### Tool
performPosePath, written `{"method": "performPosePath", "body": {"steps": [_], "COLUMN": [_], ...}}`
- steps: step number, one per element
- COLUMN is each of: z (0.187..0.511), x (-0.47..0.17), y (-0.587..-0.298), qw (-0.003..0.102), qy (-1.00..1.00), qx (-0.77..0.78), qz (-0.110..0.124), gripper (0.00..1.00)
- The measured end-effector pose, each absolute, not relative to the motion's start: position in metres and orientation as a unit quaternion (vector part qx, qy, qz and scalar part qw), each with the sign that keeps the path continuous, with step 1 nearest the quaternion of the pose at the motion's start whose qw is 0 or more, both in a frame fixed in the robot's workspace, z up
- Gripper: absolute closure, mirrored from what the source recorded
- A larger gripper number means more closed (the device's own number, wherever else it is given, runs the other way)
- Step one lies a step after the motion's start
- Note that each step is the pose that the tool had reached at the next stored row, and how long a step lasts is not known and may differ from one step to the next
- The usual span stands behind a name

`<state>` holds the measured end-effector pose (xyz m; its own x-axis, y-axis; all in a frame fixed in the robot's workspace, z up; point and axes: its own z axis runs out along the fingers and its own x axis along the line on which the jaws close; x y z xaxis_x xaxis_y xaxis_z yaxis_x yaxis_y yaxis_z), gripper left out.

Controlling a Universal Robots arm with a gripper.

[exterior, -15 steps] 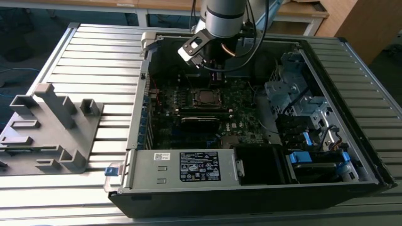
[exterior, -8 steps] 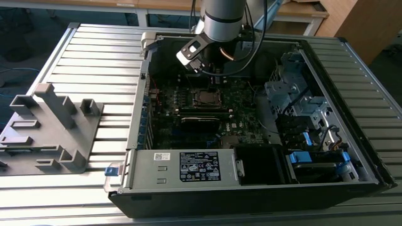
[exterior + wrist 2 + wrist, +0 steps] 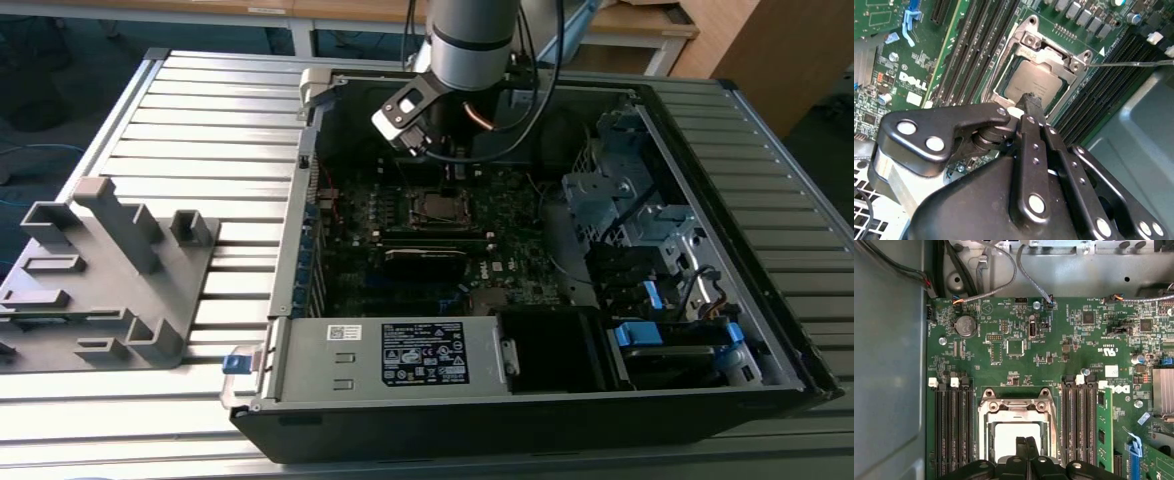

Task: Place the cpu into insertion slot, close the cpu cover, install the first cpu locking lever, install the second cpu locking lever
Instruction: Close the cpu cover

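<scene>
Open computer case [image 3: 287, 250] on a slatted metal table [image 3: 200, 120], wooden desks [image 3: 641, 25] along the exterior view's top.
One dull grey square chip [image 3: 1029, 80] lies in the socket [image 3: 434, 208] at the exterior view's centre, framed by one silver cover [image 3: 1029, 42]; one gripper [image 3: 1031, 100] hangs over it (jaws pressed together, gripping nothing).

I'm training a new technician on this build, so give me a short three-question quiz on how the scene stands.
1. True or false: the cpu already lies in the insertion slot.
2. Pick one. The gripper has its tip: A) over the cpu; B) on the power supply; C) outside the computer case.
3. Fill in: the cpu cover lies ___ around the chip, which shows through its cut-out centre.
Key: 1 true; 2 A; 3 down.
</scene>
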<state>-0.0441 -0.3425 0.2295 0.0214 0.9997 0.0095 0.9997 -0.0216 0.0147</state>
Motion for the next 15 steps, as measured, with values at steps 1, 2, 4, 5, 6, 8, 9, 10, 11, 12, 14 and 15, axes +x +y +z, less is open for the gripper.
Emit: {"method": "performPosePath", "body": {"steps": [1,2,4,5,6,8,9,10,11,12,14,15], "z": [0.2292,0.229,0.2281,0.2275,0.2271,0.2267,0.2264,0.2262,0.2261,0.2258,0.2255,0.2254], "x": [-0.0458,-0.0478,-0.0486,-0.0486,-0.0486,-0.0487,-0.0487,-0.0487,-0.0487,-0.0487,-0.0487,-0.0487], "y": [-0.3425,-0.3424,-0.3422,-0.3421,-0.3419,-0.342,-0.3419,-0.3419,-0.3419,-0.3419,-0.3419,-0.3419], "qw": [0.002,0.002,0.002,0.002,0.002,0.002,0.002,0.002,0.002,0.001,0.001,0.001], "qy": [0.699,0.699,0.699,0.699,0.7,0.71,0.717,0.723,0.729,0.735,0.748,0.753], "qx": [0.715,0.715,0.715,0.715,0.714,0.704,0.698,0.691,0.685,0.678,0.664,0.658], "qz": [0.009,0.009,0.009,0.009,0.008,0.008,0.009,0.009,0.009,0.009,0.009,0.009], "gripper": [0.89,0.89,0.89,0.89,0.89,0.89,0.89,0.89,0.89,0.89,0.89,0.89]}}
